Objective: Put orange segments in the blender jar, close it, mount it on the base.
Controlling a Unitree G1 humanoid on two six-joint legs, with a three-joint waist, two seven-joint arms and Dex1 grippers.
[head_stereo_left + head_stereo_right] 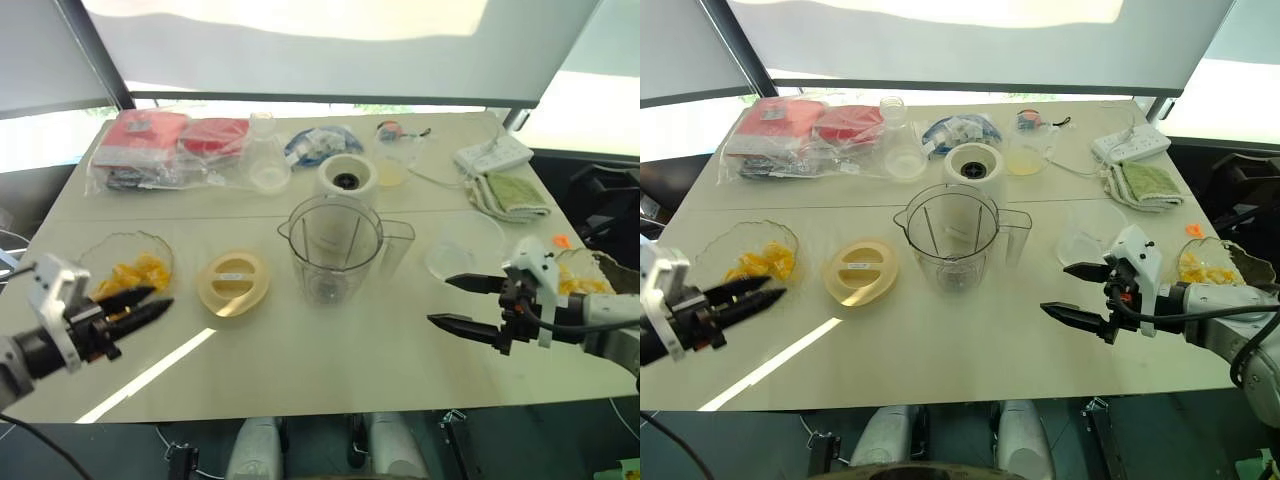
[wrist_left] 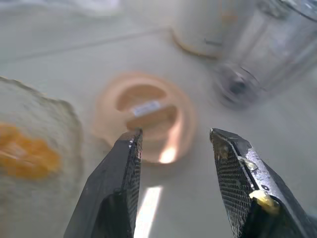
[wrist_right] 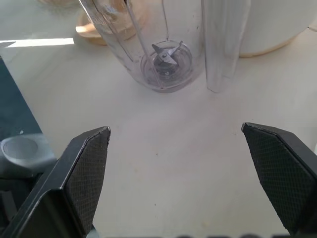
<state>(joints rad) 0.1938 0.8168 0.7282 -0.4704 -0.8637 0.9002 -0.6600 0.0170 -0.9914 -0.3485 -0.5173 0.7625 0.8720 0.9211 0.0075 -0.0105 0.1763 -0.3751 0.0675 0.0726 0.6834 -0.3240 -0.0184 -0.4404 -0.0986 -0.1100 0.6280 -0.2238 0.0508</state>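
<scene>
The clear blender jar point(image 1: 335, 245) stands upright and lidless at the table's middle, its blade hub visible through the bottom point(image 3: 166, 57). The white base point(image 1: 347, 178) sits just behind it. Orange segments point(image 1: 138, 272) lie in a clear dish at the front left, and more point(image 1: 575, 280) lie in a dish at the far right. My left gripper point(image 1: 160, 298) hovers beside the left dish, partly shut with nothing between its fingers point(image 2: 124, 163). My right gripper point(image 1: 440, 300) is wide open and empty, pointing at the jar from the right with a gap of table between them.
A pale yellow lid point(image 1: 233, 283) lies flat between the left dish and the jar. A shallow clear dish point(image 1: 465, 245) sits right of the jar. At the back are red packets point(image 1: 150, 140), a small flask point(image 1: 268, 160), a power strip point(image 1: 493, 155) and a green cloth point(image 1: 515, 193).
</scene>
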